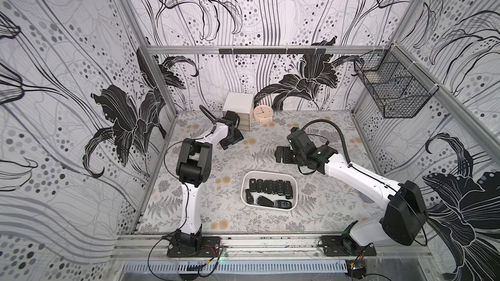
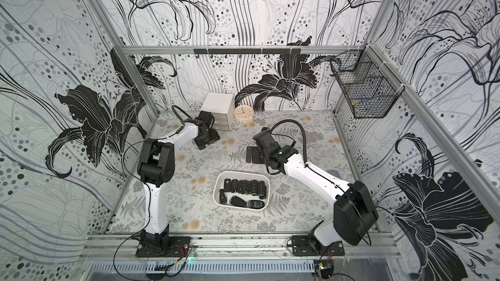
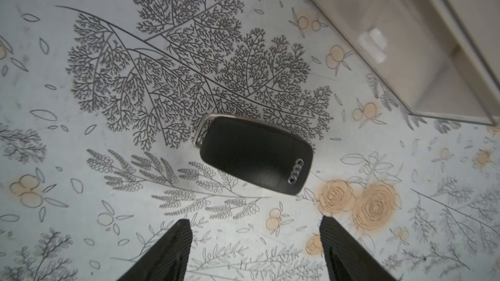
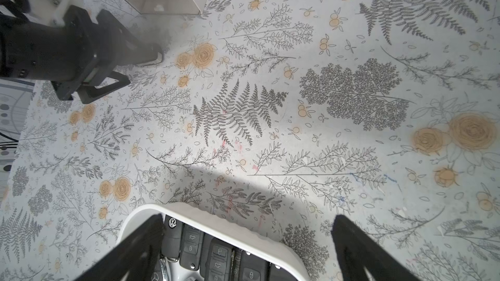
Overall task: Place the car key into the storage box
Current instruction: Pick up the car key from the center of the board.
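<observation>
Presently the left end effector point(image 3: 254, 220) hangs released and empty just short of the black car key point(image 3: 254, 155), which lies flat on the tabletop point(image 3: 81, 158) near the drawer cabinet point(image 3: 405, 36), well apart from the storage box point(image 1: 270, 172). Risk: the key sits skewed to the jaws, so closing may skid it away. Legible: Audi rings point(image 3: 296, 170) on the key; VW badge point(image 4: 172, 222) on a boxed fob point(image 4: 173, 239).

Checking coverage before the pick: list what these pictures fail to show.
- Car key: hidden under the left gripper in both top views.
- Storage box: cut off by the right wrist view's edge.
- Wire basket contents: too small, behind mesh.
- Clock time: too small.
</observation>
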You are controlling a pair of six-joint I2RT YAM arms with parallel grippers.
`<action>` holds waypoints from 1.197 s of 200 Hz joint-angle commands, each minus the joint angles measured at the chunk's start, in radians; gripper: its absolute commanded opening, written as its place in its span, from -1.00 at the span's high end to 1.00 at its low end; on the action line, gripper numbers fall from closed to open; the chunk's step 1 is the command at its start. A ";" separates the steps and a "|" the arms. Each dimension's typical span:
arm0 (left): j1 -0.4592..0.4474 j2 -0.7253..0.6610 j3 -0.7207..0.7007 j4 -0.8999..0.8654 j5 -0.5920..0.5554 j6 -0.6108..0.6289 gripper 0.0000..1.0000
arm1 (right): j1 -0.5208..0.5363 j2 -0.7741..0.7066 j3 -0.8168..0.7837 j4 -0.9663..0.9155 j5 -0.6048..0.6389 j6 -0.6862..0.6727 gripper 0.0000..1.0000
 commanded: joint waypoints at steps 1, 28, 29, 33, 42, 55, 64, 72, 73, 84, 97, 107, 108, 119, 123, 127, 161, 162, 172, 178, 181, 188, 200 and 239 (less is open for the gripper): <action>0.011 0.040 0.064 0.010 -0.027 -0.036 -0.56 | -0.013 0.000 0.017 0.006 -0.030 -0.028 -1.00; 0.021 0.107 0.153 -0.034 -0.060 -0.056 -0.56 | -0.021 0.002 0.014 0.001 -0.039 -0.029 -1.00; 0.022 0.109 0.156 -0.035 -0.061 -0.056 -0.56 | -0.020 0.002 0.014 0.001 -0.038 -0.029 -1.00; 0.021 0.119 0.172 -0.044 -0.065 -0.058 -0.56 | -0.023 0.001 0.011 0.000 -0.038 -0.028 -1.00; 0.023 0.143 0.204 -0.057 -0.074 -0.056 -0.57 | -0.024 0.000 0.009 -0.003 -0.038 -0.028 -1.00; 0.023 0.173 0.243 -0.070 -0.075 -0.050 -0.57 | -0.026 -0.002 0.005 -0.005 -0.039 -0.029 -1.00; 0.022 0.198 0.272 -0.079 -0.079 -0.050 -0.58 | -0.029 -0.004 0.004 -0.008 -0.039 -0.028 -1.00; 0.023 0.215 0.298 -0.091 -0.082 -0.047 -0.58 | -0.032 -0.005 0.000 -0.010 -0.038 -0.031 -1.00; 0.023 0.218 0.301 -0.091 -0.082 -0.046 -0.58 | -0.032 -0.006 0.000 -0.010 -0.038 -0.030 -1.00; 0.023 0.243 0.334 -0.108 -0.086 -0.043 -0.57 | -0.034 -0.010 -0.006 -0.011 -0.038 -0.030 -1.00; 0.023 0.259 0.361 -0.121 -0.095 -0.036 -0.53 | -0.039 -0.014 -0.014 -0.011 -0.039 -0.028 -1.00; 0.023 0.263 0.366 -0.125 -0.099 -0.028 -0.49 | -0.043 -0.017 -0.017 -0.011 -0.039 -0.028 -1.00; 0.023 0.263 0.366 -0.125 -0.100 -0.027 -0.49 | -0.042 -0.017 -0.018 -0.011 -0.039 -0.028 -1.00; 0.021 0.263 0.360 -0.130 -0.107 -0.014 -0.45 | -0.043 -0.019 -0.022 -0.013 -0.041 -0.026 -1.00; 0.021 0.262 0.358 -0.133 -0.110 -0.006 -0.43 | -0.046 -0.019 -0.024 -0.013 -0.042 -0.026 -1.00; 0.021 0.262 0.355 -0.137 -0.114 -0.002 -0.42 | -0.047 -0.021 -0.024 -0.013 -0.042 -0.026 -1.00; 0.008 0.242 0.299 -0.144 -0.146 0.088 -0.32 | -0.048 -0.018 -0.025 -0.009 -0.051 -0.022 -1.00; 0.007 0.241 0.297 -0.143 -0.147 0.092 -0.32 | -0.049 -0.017 -0.024 -0.009 -0.051 -0.022 -1.00; 0.000 0.239 0.287 -0.144 -0.160 0.124 -0.28 | -0.049 -0.015 -0.025 -0.005 -0.059 -0.022 -1.00; -0.005 0.240 0.283 -0.148 -0.169 0.140 -0.28 | -0.048 -0.015 -0.026 -0.001 -0.064 -0.022 -1.00; -0.006 0.241 0.281 -0.150 -0.171 0.146 -0.28 | -0.048 -0.015 -0.026 0.001 -0.068 -0.023 -1.00; -0.009 0.245 0.282 -0.156 -0.174 0.159 -0.27 | -0.048 -0.014 -0.028 0.007 -0.076 -0.022 -1.00; -0.009 0.252 0.282 -0.165 -0.174 0.167 -0.18 | -0.048 -0.016 -0.032 0.020 -0.096 -0.025 -1.00; -0.009 0.223 0.222 -0.132 -0.151 0.180 0.29 | -0.048 -0.031 -0.052 0.069 -0.156 -0.032 -1.00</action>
